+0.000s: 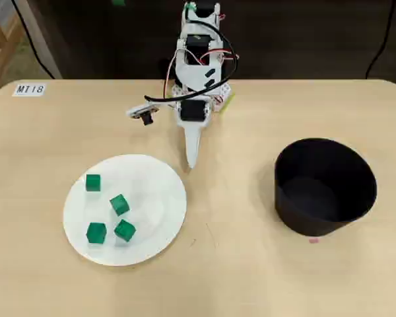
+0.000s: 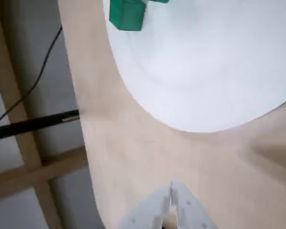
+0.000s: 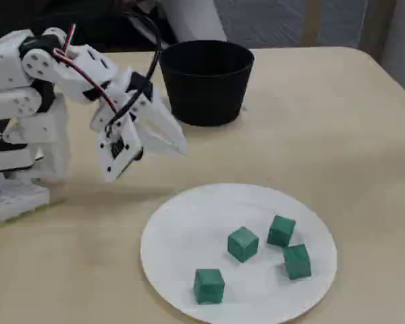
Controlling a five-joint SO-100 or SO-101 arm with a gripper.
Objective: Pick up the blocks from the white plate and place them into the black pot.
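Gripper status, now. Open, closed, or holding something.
Gripper: closed and empty, fingertips together above the bare table, short of the white plate. All four blocks remain on the plate.

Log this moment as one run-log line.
gripper: shut, empty, above table beside white plate | blocks: four on plate | black pot: no block visible inside | phase: before first pick

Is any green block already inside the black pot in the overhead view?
No: the black pot shows only its dark bare floor, and all four green blocks lie on the white plate.
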